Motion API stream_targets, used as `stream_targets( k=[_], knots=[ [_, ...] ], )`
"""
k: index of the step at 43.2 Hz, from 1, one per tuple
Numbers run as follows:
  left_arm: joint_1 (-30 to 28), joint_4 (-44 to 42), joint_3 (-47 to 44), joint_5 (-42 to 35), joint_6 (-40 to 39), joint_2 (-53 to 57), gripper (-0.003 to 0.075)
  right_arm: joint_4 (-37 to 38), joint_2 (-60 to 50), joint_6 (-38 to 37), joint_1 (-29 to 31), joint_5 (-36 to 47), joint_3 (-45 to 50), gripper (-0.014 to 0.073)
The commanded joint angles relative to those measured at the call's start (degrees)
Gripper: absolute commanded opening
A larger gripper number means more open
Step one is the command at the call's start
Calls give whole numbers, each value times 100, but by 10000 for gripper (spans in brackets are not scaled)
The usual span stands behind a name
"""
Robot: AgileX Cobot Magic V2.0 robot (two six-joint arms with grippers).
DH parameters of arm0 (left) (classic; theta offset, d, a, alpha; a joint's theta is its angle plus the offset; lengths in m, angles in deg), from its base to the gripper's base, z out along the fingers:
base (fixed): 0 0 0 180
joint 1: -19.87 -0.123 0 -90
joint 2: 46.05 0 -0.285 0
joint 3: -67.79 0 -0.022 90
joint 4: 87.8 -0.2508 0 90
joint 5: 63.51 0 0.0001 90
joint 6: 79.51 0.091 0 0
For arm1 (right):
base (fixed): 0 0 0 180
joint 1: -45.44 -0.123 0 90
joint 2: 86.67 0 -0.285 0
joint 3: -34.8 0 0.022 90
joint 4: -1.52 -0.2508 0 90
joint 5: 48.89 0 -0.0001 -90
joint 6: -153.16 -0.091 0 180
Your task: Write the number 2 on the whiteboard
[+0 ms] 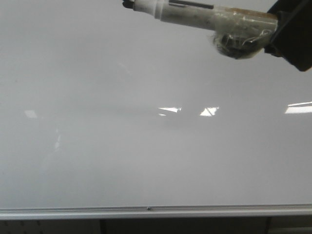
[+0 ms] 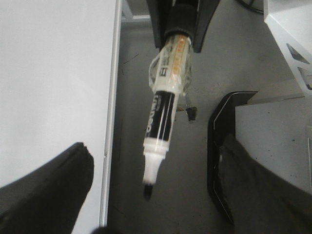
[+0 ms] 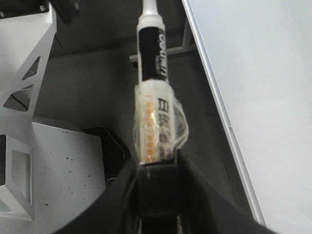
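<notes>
I had the right gripper (image 3: 157,168) clenched on the taped marker (image 1: 204,17), held off the whiteboard (image 1: 146,146) near its upper edge; no number 2 showed there, so writing had not begun; my left gripper (image 2: 151,195) hung released; next, bring the tip onto the whiteboard.

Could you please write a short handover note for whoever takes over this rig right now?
Right gripper: shut on the marker, uncapped, tip pointing away from the arm.
Left gripper: open, holding nothing.
In the front view the marker is high in the picture over the whiteboard; contact can't be judged.
Done: marker in hand.
Left: no 2 on the board yet; only light reflections show. The whole digit remains to be written.
</notes>
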Motion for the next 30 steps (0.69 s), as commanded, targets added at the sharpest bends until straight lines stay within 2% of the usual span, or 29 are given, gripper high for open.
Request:
stream_targets(
  k=[1, 12, 30],
  knots=[
    [103, 300, 334, -145, 85, -103, 536, -239, -94, 68, -5, 36, -190, -67],
    [112, 544, 419, -57, 292, -389, 513, -239, -94, 68, -5, 191, -190, -67],
    [112, 544, 419, -33, 292, -425, 163, -239, -94, 68, -5, 214, -190, -64]
  ],
)
